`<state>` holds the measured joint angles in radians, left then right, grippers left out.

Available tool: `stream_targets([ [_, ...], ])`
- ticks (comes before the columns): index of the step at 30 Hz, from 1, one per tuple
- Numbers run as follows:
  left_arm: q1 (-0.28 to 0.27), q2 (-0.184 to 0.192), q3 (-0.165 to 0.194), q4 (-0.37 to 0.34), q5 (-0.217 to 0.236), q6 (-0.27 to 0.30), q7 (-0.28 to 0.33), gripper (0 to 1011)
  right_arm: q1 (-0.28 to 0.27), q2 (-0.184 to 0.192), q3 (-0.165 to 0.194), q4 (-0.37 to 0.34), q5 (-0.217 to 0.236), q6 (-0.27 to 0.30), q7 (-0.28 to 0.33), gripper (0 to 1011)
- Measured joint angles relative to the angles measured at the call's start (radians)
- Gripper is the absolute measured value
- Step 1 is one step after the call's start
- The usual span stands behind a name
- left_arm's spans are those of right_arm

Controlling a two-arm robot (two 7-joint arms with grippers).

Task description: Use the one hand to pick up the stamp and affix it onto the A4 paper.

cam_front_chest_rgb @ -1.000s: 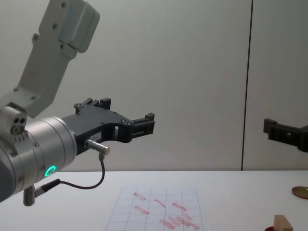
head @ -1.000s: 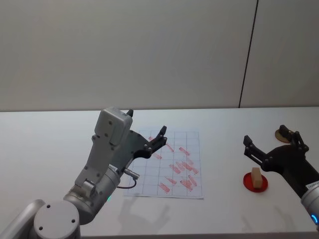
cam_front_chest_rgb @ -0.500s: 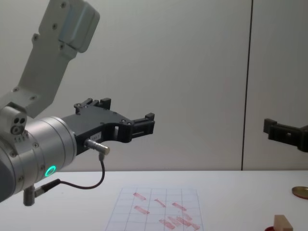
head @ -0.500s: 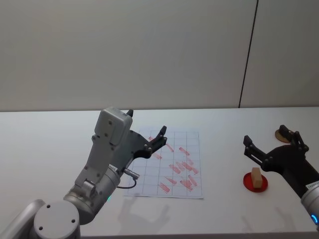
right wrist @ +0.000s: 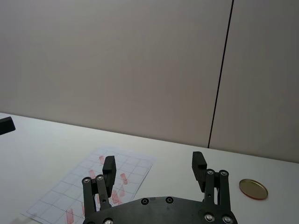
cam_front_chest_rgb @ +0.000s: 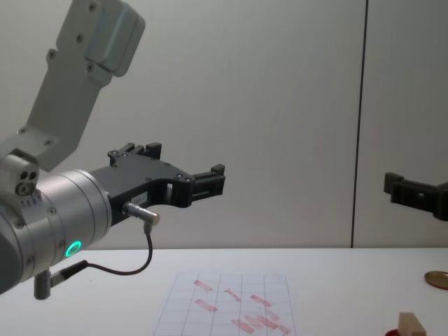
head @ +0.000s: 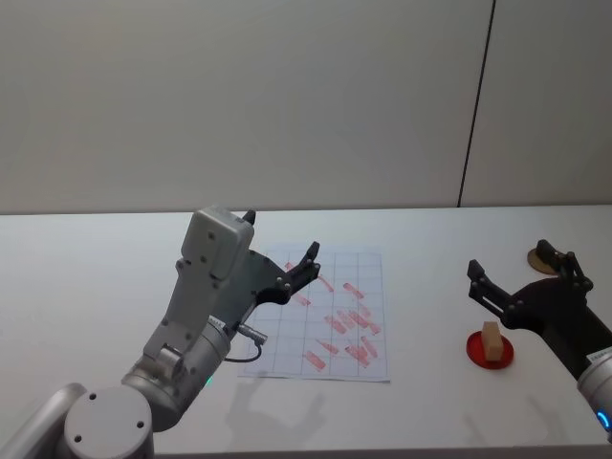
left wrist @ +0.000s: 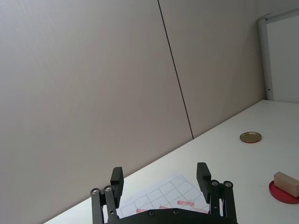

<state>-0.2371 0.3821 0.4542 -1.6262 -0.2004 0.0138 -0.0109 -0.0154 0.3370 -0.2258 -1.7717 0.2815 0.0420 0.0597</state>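
Note:
The stamp, a small tan wooden block, stands on a flat red ink pad at the table's right. The A4 paper, gridded with several reddish marks, lies at the table's centre. My right gripper hovers open above and just behind the stamp, apart from it. My left gripper hangs open over the paper's left part, holding nothing. The left wrist view shows the left gripper, the paper and the stamp. In the chest view the stamp sits at the lower right.
A round gold disc lies at the far right of the white table, behind the right gripper; it also appears as the gold disc. A plain wall with a dark vertical seam stands behind the table.

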Motion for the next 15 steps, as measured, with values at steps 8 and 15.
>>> stream_targets([
  [8, 0.000, 0.000, 0.000, 0.000, 0.000, 0.000, 0.000, 993, -0.002, -0.004, 0.000, -0.009, -0.036, 0.046, -0.045, 1001],
  [15, 0.000, 0.000, 0.000, 0.000, 0.000, 0.000, 0.000, 993, 0.006, -0.014, 0.001, 0.014, -0.074, 0.098, -0.095, 1000],
])
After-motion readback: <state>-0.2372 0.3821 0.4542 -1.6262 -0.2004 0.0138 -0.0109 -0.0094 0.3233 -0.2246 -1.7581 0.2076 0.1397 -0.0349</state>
